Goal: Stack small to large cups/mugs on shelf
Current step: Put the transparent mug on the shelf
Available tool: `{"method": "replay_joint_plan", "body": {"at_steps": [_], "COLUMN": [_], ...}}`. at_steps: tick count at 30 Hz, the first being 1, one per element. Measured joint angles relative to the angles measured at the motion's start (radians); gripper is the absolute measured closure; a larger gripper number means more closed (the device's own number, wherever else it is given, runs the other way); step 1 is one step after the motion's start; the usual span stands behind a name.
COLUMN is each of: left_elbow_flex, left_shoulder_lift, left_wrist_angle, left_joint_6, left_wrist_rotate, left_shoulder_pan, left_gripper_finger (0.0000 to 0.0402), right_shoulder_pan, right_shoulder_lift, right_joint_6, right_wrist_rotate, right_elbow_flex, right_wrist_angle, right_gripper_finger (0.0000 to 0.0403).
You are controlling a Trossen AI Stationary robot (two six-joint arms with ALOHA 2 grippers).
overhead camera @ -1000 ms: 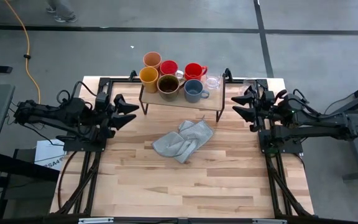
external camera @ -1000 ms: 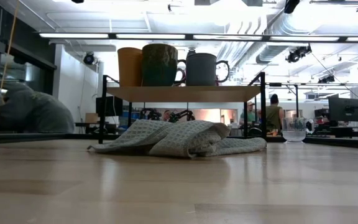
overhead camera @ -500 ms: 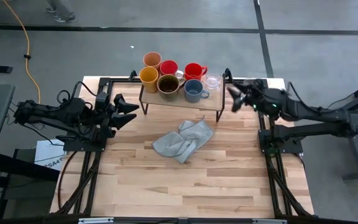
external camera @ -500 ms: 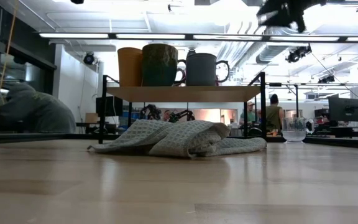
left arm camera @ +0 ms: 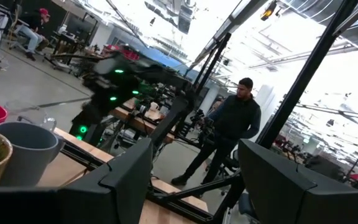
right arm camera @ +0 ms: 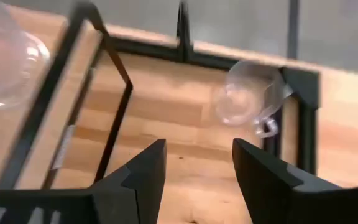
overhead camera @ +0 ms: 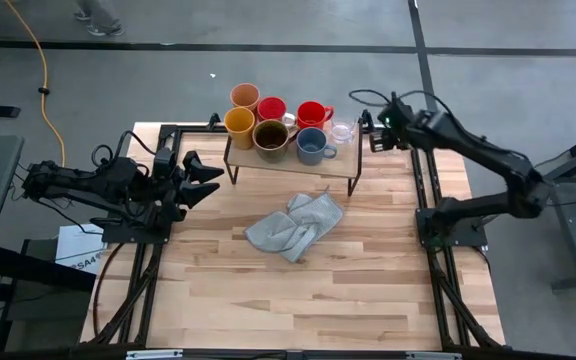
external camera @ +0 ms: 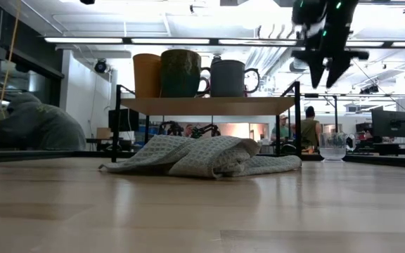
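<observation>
Right gripper [overhead camera: 376, 138] hanging above the table's far right corner, just off the shelf's right end; fingers [right arm camera: 143, 177] partly open, holding nothing. In the right wrist view a clear glass cup [right arm camera: 248, 98] is sitting on the tabletop just beyond the fingers, beside the black frame; a second glass cup [right arm camera: 8, 56] is showing at the edge of that view, on the shelf end. Left gripper [overhead camera: 206, 180] waiting at the table's left side, fingers parted, empty.

Shelf [overhead camera: 293, 160] standing at the far middle of the table, carrying the yellow mug [overhead camera: 239, 122], brown mug [overhead camera: 270, 135] and grey-blue mug [overhead camera: 311, 145] in front, the peach tumbler [overhead camera: 244, 96] and two red mugs [overhead camera: 271, 108] behind. Grey cloth [overhead camera: 294, 226] lying mid-table, untouched.

Step in hand, as I judge it: approaching the loose glass cup for a pick. Next move is likely calling for a descent centred over its rim or wall. Thin, clear glass; handle side awkward.
</observation>
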Motion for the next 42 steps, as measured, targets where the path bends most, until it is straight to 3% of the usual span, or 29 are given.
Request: {"method": "replay_joint_plan", "body": {"at_steps": [7,13,25,30,42], "left_elbow_flex": [0.000,0.000,0.000,0.000,0.000], "left_shoulder_lift": [0.000,0.000,0.000,0.000,0.000], "left_wrist_angle": [0.000,0.000,0.000,0.000,0.000], "left_joint_6": [0.000,0.000,0.000,0.000,0.000], "left_wrist_rotate": [0.000,0.000,-0.023,-0.024,-0.026], "left_shoulder_pan": [0.000,0.000,0.000,0.000,0.000], "left_gripper_finger": [0.0176,0.0176,0.0177,0.0177,0.0176], "right_shoulder_pan": [-0.245,-0.351,-0.374,-0.374,-0.387], "right_shoulder_lift": [0.166,0.271,0.392,0.426,0.507], "right_joint_6": [-0.183,-0.260,-0.432,-0.431,-0.430], "right_wrist_rotate": [-0.213,-0.248,-0.239,-0.187,-0.177], "right_elbow_flex": [0.022,0.034,0.034,0.034,0.034], "right_wrist_angle": [0.039,0.023,0.049,0.059,0.105], "right_gripper_finger": [0.0226,0.0226,0.0226,0.0226,0.0226]}}
